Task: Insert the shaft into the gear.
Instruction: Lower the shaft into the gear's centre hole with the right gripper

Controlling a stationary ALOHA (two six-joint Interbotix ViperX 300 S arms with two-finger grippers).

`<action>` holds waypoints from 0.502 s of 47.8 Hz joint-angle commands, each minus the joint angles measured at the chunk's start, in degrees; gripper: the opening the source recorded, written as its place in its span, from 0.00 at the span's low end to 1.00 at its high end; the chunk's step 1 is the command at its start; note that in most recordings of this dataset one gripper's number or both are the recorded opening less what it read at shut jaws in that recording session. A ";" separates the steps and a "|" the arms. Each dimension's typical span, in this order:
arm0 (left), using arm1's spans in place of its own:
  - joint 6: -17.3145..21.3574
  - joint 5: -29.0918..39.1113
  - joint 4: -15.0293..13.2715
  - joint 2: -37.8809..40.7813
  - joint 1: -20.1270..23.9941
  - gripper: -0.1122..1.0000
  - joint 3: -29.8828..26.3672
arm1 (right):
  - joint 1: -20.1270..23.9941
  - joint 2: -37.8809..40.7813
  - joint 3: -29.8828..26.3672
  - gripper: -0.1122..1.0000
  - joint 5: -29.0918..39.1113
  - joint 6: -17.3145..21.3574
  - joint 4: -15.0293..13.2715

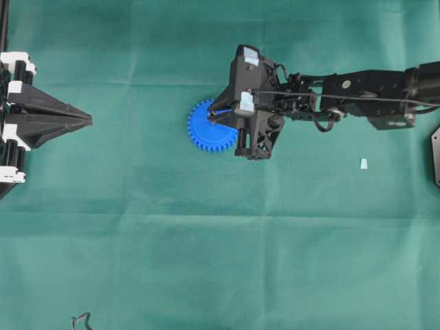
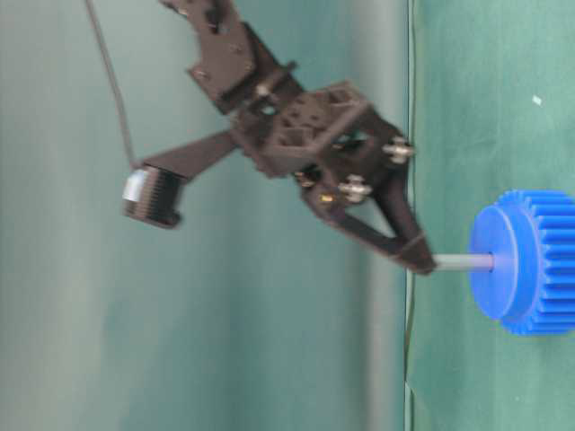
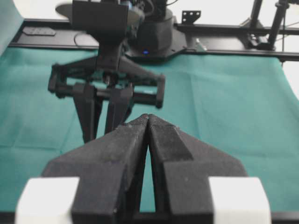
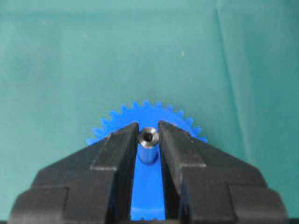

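Observation:
The blue gear (image 1: 203, 135) lies flat on the green cloth near the table's middle. My right gripper (image 1: 213, 117) hangs over it, shut on the shaft (image 2: 463, 262), a thin grey pin held upright. The pin's lower end meets the centre of the gear's hub (image 2: 503, 263); how deep it sits I cannot tell. In the right wrist view the shaft's top end (image 4: 148, 136) shows pinched between the two fingertips of that gripper (image 4: 148, 129), with the gear (image 4: 147, 114) below. My left gripper (image 1: 88, 120) rests at the table's left edge, shut with nothing in it (image 3: 148, 116).
A small white wedge (image 1: 363, 163) lies on the cloth to the right of the gear. A black plate (image 1: 436, 155) sticks in at the right edge, and a thin cable loop (image 1: 81, 320) at the front left.

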 commanded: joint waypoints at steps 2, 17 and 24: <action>0.09 -0.26 0.18 0.09 0.00 0.10 -1.49 | -0.26 0.79 -0.26 0.25 -1.85 0.26 0.18; 0.09 -0.26 0.18 0.09 0.00 0.10 -1.49 | -0.18 3.52 -0.18 0.25 -3.08 0.44 0.35; 0.09 -0.26 0.18 0.09 0.00 0.10 -1.49 | -0.18 3.78 -0.26 0.26 -3.08 0.44 0.35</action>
